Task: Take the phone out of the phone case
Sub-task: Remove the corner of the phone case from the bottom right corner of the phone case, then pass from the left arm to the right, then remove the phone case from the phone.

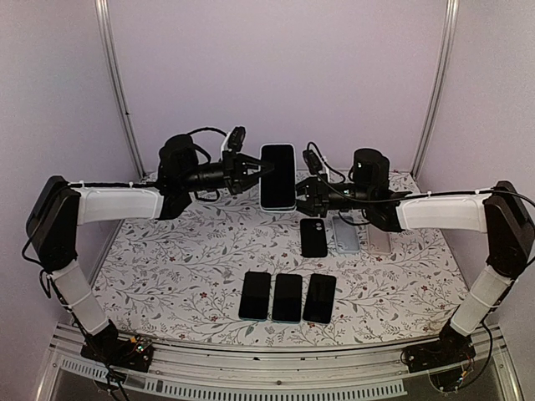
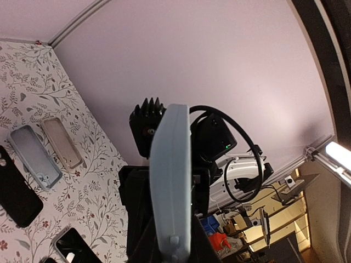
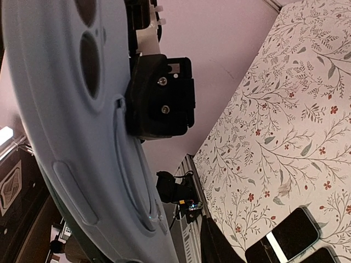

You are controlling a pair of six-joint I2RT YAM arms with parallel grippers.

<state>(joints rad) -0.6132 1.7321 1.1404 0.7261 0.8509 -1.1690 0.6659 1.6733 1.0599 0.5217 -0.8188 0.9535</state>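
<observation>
Left gripper (image 1: 255, 171) clamped the phone (image 1: 278, 175) aloft; right gripper (image 1: 306, 194) touched it, grip unclear; the phone case (image 2: 171, 181) looked pliable, best peeled at a corner

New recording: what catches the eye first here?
A phone in a pale blue case hangs mid-air above the table, gripped on its left edge by the left gripper, the right gripper at its lower right corner. Three dark phones lie in a row near the front.

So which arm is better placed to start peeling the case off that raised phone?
Right, probably. The right tool sits at the lower corner of the light blue cased phone, where a case could start peeling, while the left tool clamps its side edge as an anchor.
</observation>
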